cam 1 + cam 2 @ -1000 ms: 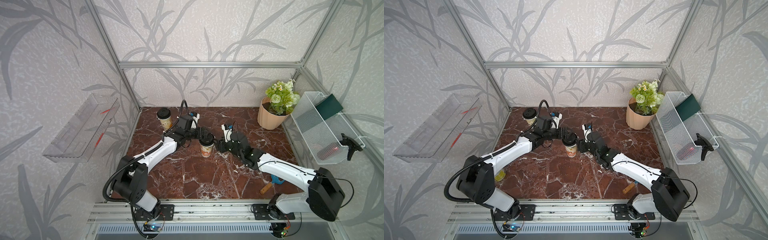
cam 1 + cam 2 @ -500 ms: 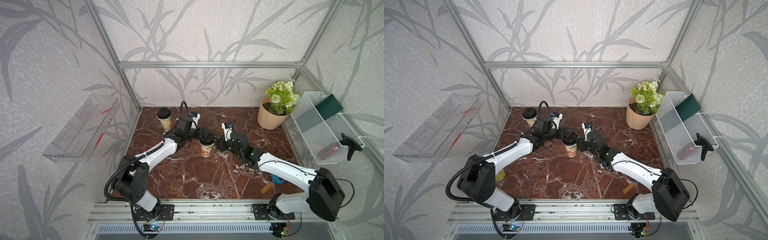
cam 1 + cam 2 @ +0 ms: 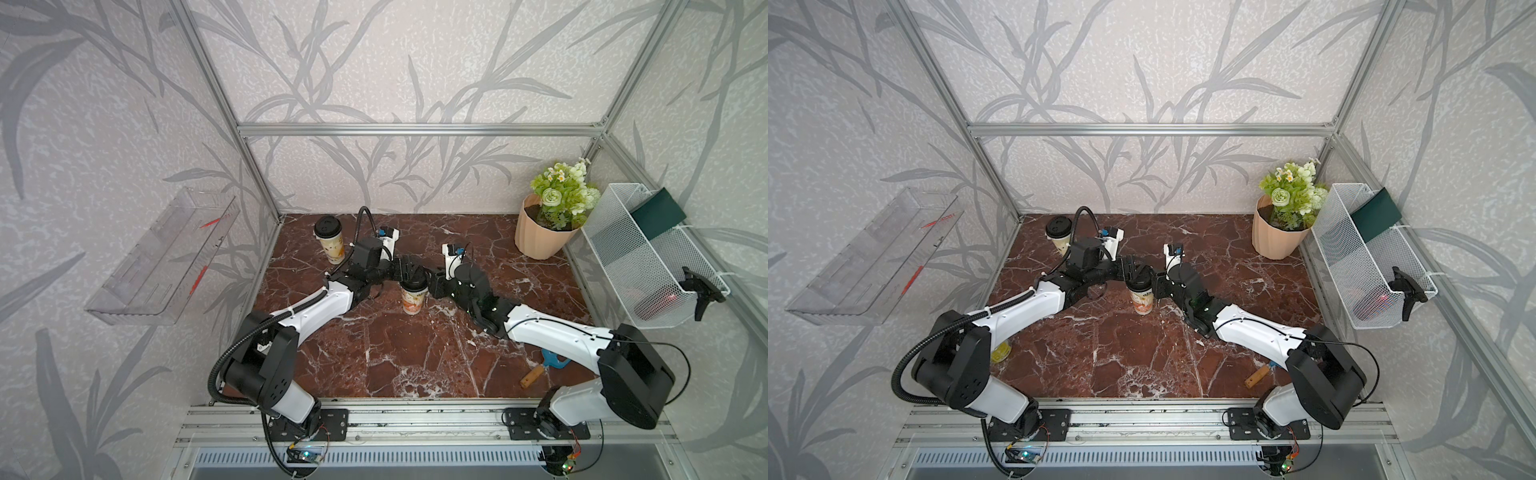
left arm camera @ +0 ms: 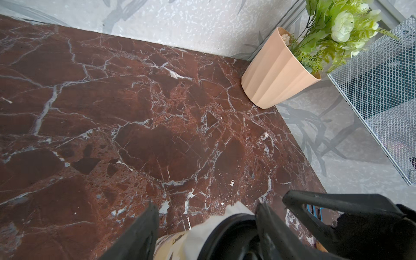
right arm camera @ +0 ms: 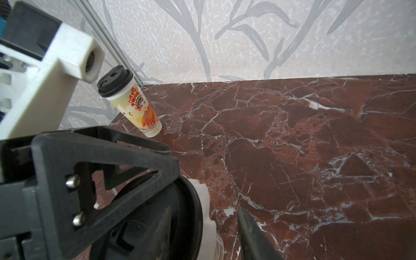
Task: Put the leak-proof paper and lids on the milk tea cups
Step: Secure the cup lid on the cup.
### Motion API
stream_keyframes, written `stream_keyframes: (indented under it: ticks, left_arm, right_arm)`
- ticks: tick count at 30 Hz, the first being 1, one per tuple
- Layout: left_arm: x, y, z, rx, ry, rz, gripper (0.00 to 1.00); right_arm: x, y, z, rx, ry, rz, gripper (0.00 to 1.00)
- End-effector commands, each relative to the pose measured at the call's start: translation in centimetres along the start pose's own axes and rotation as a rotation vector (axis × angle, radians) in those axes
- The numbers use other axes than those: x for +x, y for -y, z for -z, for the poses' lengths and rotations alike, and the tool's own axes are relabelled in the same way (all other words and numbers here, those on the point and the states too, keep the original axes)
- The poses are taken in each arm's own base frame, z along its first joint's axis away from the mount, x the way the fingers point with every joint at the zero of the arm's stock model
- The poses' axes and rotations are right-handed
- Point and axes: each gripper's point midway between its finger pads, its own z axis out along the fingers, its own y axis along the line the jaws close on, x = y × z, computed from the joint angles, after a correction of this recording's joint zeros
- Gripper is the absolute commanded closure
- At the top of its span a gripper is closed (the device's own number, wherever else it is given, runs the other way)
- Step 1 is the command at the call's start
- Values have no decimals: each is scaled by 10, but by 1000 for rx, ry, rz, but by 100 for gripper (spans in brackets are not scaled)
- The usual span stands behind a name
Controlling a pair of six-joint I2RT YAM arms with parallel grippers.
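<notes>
**Both grippers at centre cup**

Marble table (image 3: pixel 415 357): far milk tea cup (image 3: pixel 330 245) lidded in back corner, centre milk tea cup (image 3: pixel 412 297) under black lid (image 4: pixel 231 234). Leak-proof paper (image 4: pixel 237 208) apparently peeking from under that lid. Left gripper (image 4: pixel 206 209), right gripper (image 3: pixel 429 283): jaws apart, straddling cup top; grip unclear. Probably light, flimsy; pinch overhanging edge only.

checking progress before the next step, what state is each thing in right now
centre milk tea cup: upright, black lid on top
leak-proof paper: white edge showing under that lid
back milk tea cup: upright, lidded
left gripper: jaws either side of the centre lid, grip unclear
right gripper: at the same lid, grip unclear
flower pot: upright
</notes>
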Motion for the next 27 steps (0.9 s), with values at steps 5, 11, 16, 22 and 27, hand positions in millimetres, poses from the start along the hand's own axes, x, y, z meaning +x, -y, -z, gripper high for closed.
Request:
stream_keyframes:
  ticks: [5, 11, 16, 22, 27]
  left_arm:
    - [67, -32, -6, -90, -218, 51, 31]
    - [94, -46, -17, -91, -260, 90, 33]
    - [105, -52, -22, -100, -284, 102, 33]
    - [111, -56, -19, -111, -288, 92, 34]
    - [119, -64, -19, -117, -298, 88, 35]
  right_arm:
    - [111, 48, 1, 230, -265, 35, 56]
    - [168, 61, 7, 309, -427, 58, 57]
    - [197, 53, 13, 298, -475, 64, 59]
    - [169, 36, 15, 219, -386, 61, 59]
    - [83, 5, 18, 53, -230, 13, 58]
